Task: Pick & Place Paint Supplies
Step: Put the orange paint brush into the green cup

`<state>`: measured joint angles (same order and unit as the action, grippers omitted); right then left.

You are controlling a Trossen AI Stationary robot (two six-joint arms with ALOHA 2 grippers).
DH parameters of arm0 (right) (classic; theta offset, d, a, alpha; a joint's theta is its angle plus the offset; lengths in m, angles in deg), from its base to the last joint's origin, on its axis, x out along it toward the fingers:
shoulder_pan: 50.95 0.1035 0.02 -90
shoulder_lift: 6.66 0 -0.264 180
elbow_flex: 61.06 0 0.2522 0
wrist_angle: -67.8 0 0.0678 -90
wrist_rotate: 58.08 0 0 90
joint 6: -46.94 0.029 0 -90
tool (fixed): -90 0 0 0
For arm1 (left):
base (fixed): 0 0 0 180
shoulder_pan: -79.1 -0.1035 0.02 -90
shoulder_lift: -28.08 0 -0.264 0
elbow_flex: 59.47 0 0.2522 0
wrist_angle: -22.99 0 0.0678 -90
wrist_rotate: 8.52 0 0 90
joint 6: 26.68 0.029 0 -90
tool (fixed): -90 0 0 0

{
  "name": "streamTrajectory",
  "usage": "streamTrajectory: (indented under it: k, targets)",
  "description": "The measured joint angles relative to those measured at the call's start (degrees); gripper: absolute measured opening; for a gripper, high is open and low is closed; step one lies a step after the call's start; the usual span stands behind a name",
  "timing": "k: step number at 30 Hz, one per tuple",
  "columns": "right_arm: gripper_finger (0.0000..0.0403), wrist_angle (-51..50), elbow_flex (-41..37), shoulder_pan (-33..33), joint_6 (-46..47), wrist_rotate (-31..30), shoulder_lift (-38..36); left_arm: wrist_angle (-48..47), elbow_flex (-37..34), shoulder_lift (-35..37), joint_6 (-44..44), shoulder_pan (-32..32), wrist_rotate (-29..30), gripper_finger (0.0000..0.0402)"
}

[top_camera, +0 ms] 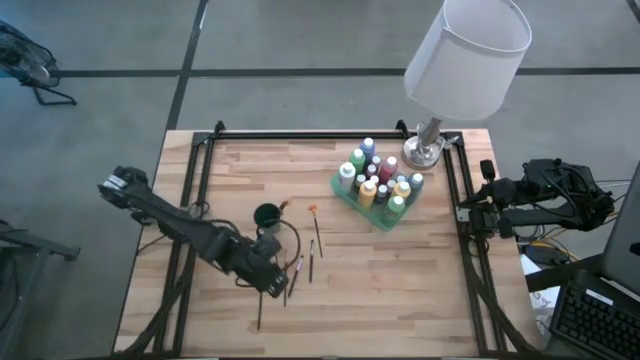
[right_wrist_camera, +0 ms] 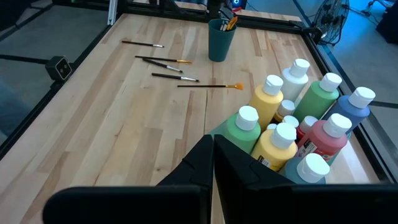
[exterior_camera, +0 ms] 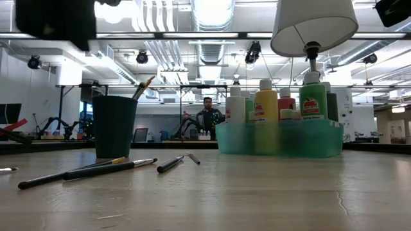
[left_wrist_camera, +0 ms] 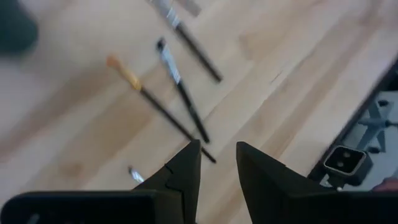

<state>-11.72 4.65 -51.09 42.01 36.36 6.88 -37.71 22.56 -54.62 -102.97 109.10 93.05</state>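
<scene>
From above, we see the left jaws [top_camera: 272, 283] low over the wooden bench [top_camera: 400, 290], beyond the dark green cup [top_camera: 267, 216] as seen from the lamp [top_camera: 462, 60]. Several thin brushes [top_camera: 310, 262] lie flat beside the cup on the side facing the robot; one has an orange tip [top_camera: 313, 210]. The paint bottles [top_camera: 380, 185] stand together in the green tray [top_camera: 345, 199], between the cup and the lamp's base. The right jaws [top_camera: 478, 212] wait at the bench edge beyond the tray from the cup.

From bench level, we see the cup [exterior_camera: 114, 126] upright with a few brushes standing in it. More brushes [exterior_camera: 119, 168] lie on the bench at its foot, on the camera side. The tray [exterior_camera: 279, 138] with its white-capped bottles [exterior_camera: 266, 106] stands well apart from the cup.

Through the left wrist camera, we see the left jaws [left_wrist_camera: 219, 165] slightly parted with nothing between them. Three brushes [left_wrist_camera: 180, 90] lie loose on the wood just beyond the tips, and the nearest handle end [left_wrist_camera: 205, 152] almost reaches the gap. None is gripped.

Through the right wrist camera, we see the right jaws [right_wrist_camera: 213, 149] pressed fully together and holding nothing. The bottles [right_wrist_camera: 292, 134] crowd just beyond them, with the cup [right_wrist_camera: 221, 39] and the scattered brushes [right_wrist_camera: 168, 65] farther off.
</scene>
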Motion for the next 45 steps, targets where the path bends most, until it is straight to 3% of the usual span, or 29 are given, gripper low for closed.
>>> streamTrajectory:
  k: [5,13,23,45]
  targets:
    - [0.0008,0.0,0.0,0.0,0.0,0.0,0.0,-1.4,0.0,-4.3,-12.9,0.0,-5.0,0.0107]
    - [0.0008,0.0,0.0,0.0,0.0,0.0,0.0,-4.2,-0.1,-7.2,-23.9,-2.0,-4.8,0.0107]
    - [0.0008,0.0,0.0,0.0,0.0,0.0,0.0,-4.5,-0.1,-7.8,-21.8,-6.3,-4.6,0.0107]
    - [0.0008,0.0,0.0,0.0,0.0,0.0,0.0,-4.1,-0.2,-7.8,-16.8,-9.6,-3.4,0.0107]
